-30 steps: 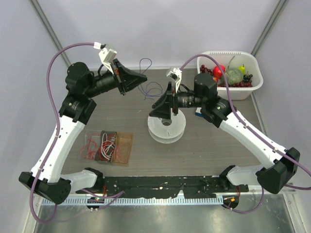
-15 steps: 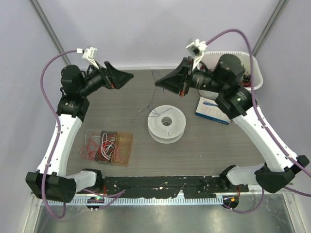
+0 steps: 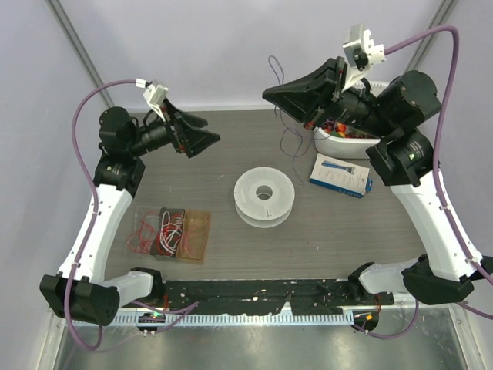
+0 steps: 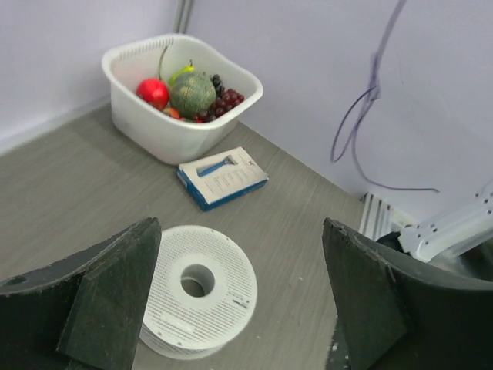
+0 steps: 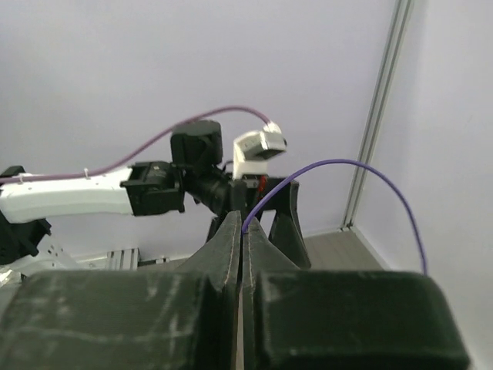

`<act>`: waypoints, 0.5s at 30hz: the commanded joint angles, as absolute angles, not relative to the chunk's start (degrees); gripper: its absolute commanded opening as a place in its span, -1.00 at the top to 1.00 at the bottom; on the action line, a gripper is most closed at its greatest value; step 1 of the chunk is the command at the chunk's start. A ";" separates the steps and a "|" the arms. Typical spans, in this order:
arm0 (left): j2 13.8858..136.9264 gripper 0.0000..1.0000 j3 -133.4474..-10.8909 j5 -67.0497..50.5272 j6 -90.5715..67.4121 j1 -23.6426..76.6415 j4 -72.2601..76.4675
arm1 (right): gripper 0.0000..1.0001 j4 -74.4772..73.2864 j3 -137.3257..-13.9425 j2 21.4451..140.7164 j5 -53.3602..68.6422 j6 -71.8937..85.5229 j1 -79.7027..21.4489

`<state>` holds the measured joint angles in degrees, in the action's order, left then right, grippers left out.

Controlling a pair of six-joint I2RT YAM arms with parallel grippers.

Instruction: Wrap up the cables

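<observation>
The cable (image 3: 286, 137) is a thin dark purple wire. My right gripper (image 3: 267, 94) is shut on it, held high over the back of the table. From the jaws the wire loops upward, then dangles down towards the tabletop. In the right wrist view the cable (image 5: 347, 162) arcs out of the shut right gripper (image 5: 243, 224). The white perforated spool (image 3: 250, 194) lies flat at mid-table, with no wire visibly on it. My left gripper (image 3: 209, 129) is open and empty at the back left. The left wrist view shows the spool (image 4: 227, 301) between the open left gripper (image 4: 240, 231) fingers and the cable (image 4: 370, 96) against the wall.
A white basket (image 4: 154, 127) of fruit stands at the back right, largely behind the right arm in the top view. A blue-and-white box (image 3: 340, 175) lies in front of it. A clear bag of red wires (image 3: 169, 233) sits at the front left.
The left gripper opened, let go of the cable and drew back left. The right gripper left the spool, shut on the cable and rose towards the back right with it.
</observation>
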<state>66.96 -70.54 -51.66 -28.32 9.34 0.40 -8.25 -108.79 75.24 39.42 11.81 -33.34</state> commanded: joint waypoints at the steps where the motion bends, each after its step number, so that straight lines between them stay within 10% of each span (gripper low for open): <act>1: 65.04 -0.68 -76.46 -56.69 -19.17 10.89 1.33 | 0.99 -9.14 -106.27 73.92 37.79 8.88 -33.05; 15: 63.81 -0.85 -65.74 -47.47 -18.73 18.19 -6.22 | 0.99 -5.80 -109.69 76.73 38.06 11.25 -33.05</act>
